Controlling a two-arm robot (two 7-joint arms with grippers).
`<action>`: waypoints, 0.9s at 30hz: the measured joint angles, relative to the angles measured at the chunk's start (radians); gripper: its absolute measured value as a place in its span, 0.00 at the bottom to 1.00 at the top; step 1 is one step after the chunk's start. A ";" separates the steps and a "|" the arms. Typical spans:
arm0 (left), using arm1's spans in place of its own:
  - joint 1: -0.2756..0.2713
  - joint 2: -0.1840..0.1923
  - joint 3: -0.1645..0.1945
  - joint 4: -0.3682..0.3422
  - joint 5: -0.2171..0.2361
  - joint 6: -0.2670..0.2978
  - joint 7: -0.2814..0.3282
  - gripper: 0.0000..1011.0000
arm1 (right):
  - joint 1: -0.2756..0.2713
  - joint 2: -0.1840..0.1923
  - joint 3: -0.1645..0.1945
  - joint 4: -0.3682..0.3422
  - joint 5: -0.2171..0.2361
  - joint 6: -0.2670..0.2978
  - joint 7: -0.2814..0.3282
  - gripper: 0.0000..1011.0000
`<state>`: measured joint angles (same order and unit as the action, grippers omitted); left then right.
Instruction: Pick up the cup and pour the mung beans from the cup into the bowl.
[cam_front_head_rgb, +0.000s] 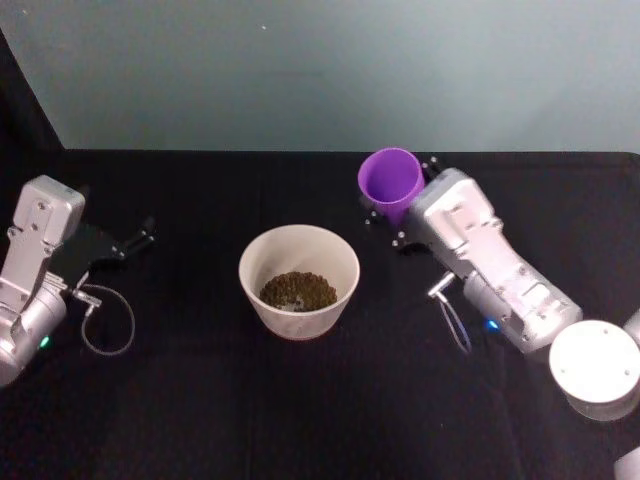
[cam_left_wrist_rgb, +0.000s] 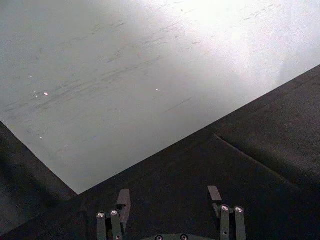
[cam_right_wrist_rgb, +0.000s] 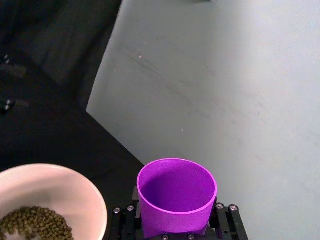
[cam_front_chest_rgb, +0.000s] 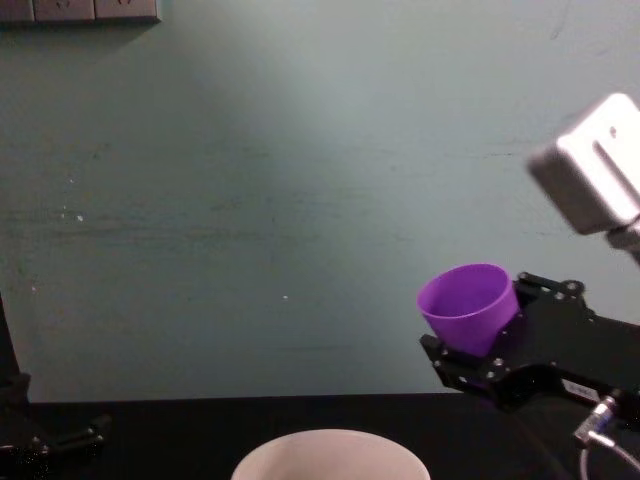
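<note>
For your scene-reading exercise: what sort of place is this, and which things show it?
Probably a robot test bench: a black-draped table against a bare wall, a bowl of beans, and the right gripper holding a purple cup.

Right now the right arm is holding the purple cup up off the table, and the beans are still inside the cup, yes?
Not quite. The right gripper does hold the cup up off the table, but the right wrist view shows the cup empty. The beans already lie in the bowl, as the head view shows.
</note>
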<state>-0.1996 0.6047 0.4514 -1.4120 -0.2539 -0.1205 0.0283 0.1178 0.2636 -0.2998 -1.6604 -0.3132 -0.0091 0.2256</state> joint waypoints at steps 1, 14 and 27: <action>0.000 0.000 0.000 0.000 0.000 0.000 0.000 0.99 | -0.003 -0.002 0.006 0.004 0.017 -0.004 0.001 0.72; 0.000 0.000 0.000 0.000 0.000 0.000 0.000 0.99 | -0.034 -0.035 0.079 0.080 0.292 -0.068 0.053 0.72; 0.000 0.000 0.000 0.000 0.000 0.000 0.000 0.99 | -0.027 -0.033 0.082 0.214 0.435 -0.145 0.108 0.72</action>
<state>-0.1995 0.6047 0.4514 -1.4120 -0.2539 -0.1205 0.0283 0.0911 0.2304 -0.2181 -1.4468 0.1222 -0.1544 0.3335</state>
